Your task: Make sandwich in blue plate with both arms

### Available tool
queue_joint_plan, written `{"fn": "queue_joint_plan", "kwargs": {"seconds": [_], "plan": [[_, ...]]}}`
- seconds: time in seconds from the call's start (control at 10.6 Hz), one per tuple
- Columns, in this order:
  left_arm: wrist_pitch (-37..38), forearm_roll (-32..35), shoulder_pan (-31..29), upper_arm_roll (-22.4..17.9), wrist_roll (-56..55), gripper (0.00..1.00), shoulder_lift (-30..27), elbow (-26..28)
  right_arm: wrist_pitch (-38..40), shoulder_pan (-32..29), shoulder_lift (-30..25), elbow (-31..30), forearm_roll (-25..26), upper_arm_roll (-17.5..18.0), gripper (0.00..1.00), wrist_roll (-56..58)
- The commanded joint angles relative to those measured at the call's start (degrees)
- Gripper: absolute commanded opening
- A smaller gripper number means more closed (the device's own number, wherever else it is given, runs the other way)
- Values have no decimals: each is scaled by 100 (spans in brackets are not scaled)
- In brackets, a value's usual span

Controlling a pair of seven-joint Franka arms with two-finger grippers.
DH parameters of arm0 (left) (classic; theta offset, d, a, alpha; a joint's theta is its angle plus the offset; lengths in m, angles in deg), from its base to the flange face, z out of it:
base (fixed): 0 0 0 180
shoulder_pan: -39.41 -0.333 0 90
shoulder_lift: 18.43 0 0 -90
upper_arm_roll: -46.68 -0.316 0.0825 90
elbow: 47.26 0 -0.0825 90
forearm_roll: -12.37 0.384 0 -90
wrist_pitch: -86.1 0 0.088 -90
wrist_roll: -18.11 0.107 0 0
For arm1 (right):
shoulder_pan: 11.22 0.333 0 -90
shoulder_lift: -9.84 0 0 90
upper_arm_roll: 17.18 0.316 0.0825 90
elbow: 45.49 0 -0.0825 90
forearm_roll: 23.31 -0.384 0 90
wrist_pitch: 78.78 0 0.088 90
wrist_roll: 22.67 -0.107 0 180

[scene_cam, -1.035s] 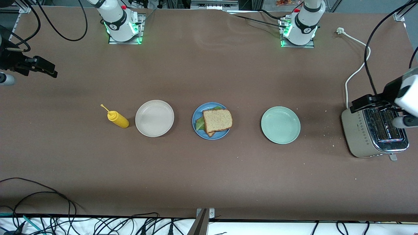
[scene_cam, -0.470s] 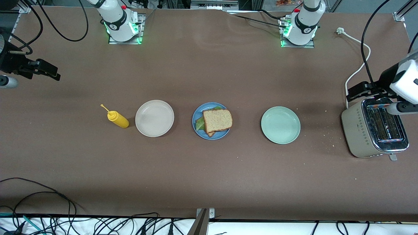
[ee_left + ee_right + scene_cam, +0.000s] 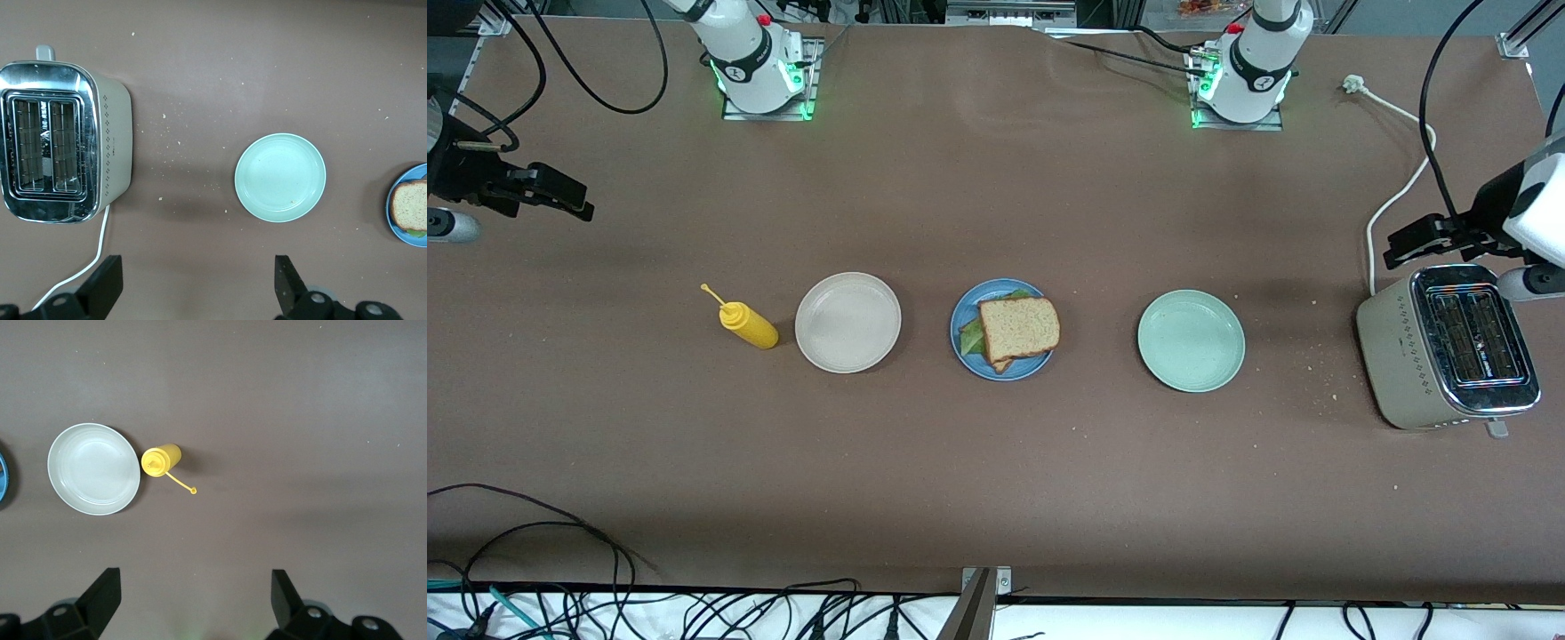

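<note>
Brown tabletop (image 3: pixel 996 480) carries the blue plate (image 3: pixel 960 327) at its middle, the sandwich (image 3: pixel 1017 329) on it, lettuce apparently peeking out. Toward the left arm's end from that plate, the left gripper (image 3: pixel 1414 244) hangs spread wide and empty above table just beside the toaster (image 3: pixel 1392 364). Toward the right arm's end, the right gripper (image 3: pixel 560 194) hangs likewise spread, empty.
</note>
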Motion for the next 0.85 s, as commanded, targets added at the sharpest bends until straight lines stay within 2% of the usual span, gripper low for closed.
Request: {"fn": "queue_joint_plan", "kwargs": {"seconds": [0.0, 0.75], "plan": [[-105, 73, -52, 3, 107, 100, -150, 171, -10, -2, 4, 41, -100, -4, 100, -21], [-105, -24, -9, 3, 89, 100, -150, 4, 25, 15, 22, 155, -100, 31, 100, -12]]}}
